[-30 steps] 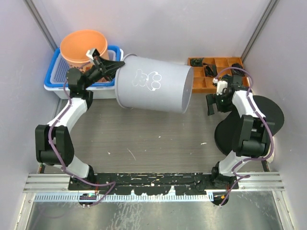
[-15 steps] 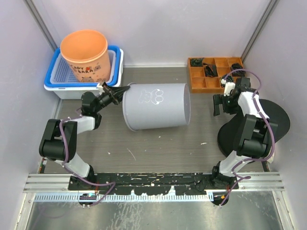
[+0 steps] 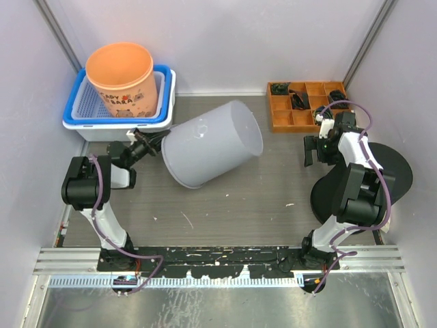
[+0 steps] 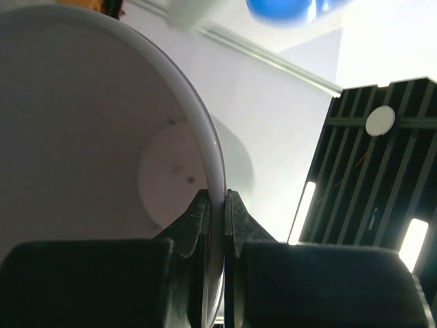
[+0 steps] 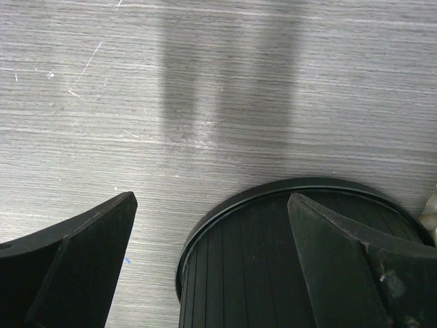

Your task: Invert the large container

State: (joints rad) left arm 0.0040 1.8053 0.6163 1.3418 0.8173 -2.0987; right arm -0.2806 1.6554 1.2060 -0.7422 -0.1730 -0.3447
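The large grey container (image 3: 212, 143) lies tilted on the table's middle, its open mouth down and to the left, its base up and to the right. My left gripper (image 3: 158, 140) is well above the table at the container's left side and shut on its rim. In the left wrist view the white rim (image 4: 205, 137) runs between the closed fingers (image 4: 216, 205), and the container's inside fills the left. My right gripper (image 3: 315, 152) is open and empty at the right, and in the right wrist view (image 5: 212, 197) it hovers over the edge of a black bin (image 5: 293, 260).
An orange bucket (image 3: 121, 72) stands in a blue and white basket (image 3: 78, 116) at the back left. An orange compartment tray (image 3: 300, 109) with small parts is at the back right. The black bin (image 3: 382, 171) lies at the right edge.
The container came down from its raised sideways pose and tipped, mouth toward the table. My left gripper came down and toward the front with the rim. The right gripper shifted slightly right.
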